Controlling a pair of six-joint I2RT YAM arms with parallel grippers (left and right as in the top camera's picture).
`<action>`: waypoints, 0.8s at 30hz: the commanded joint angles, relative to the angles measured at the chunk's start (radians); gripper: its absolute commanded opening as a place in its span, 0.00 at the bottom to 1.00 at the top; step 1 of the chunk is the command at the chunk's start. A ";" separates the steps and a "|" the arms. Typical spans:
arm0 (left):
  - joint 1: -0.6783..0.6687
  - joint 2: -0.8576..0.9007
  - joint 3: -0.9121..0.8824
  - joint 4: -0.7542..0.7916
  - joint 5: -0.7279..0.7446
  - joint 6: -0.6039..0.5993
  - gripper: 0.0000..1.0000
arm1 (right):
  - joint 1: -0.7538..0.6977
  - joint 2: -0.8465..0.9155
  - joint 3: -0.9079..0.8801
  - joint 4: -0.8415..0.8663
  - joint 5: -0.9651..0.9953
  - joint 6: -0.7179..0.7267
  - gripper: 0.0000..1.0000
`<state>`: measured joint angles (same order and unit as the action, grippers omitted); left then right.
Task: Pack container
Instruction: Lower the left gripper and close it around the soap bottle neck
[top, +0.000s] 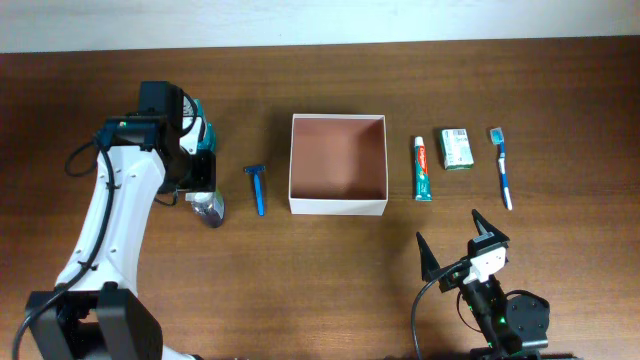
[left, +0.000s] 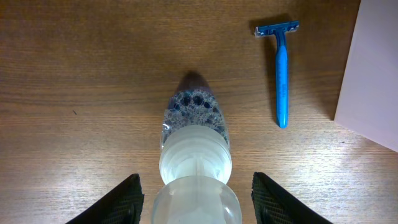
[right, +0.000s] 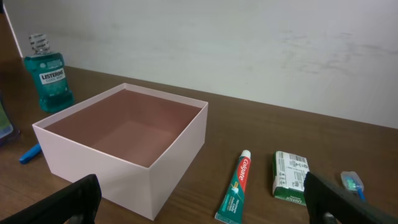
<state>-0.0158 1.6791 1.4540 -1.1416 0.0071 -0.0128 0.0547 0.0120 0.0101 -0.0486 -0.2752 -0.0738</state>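
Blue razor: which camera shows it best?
Left wrist: the razor lies whole and close, head and handle clear. Overhead shows it small, left of the container. Right wrist catches only a blue tip.

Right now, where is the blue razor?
Overhead view: the razor lies on the table left of the container, between its left wall and the clear bottle at the left gripper.

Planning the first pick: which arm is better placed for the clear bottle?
Left. The left claw, open, hangs over the clear bottle; the right claw sits on the far side of the container.
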 joint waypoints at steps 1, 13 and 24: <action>-0.003 0.036 0.013 -0.005 0.004 -0.003 0.58 | -0.004 -0.008 -0.005 -0.005 -0.002 0.011 0.99; -0.003 0.064 0.013 -0.003 0.003 -0.003 0.55 | -0.004 -0.008 -0.005 -0.005 -0.002 0.011 0.99; -0.003 0.058 0.016 -0.007 0.003 -0.002 0.48 | -0.004 -0.008 -0.005 -0.005 -0.002 0.011 0.99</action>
<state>-0.0158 1.7428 1.4540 -1.1442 0.0071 -0.0128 0.0547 0.0120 0.0101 -0.0486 -0.2752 -0.0742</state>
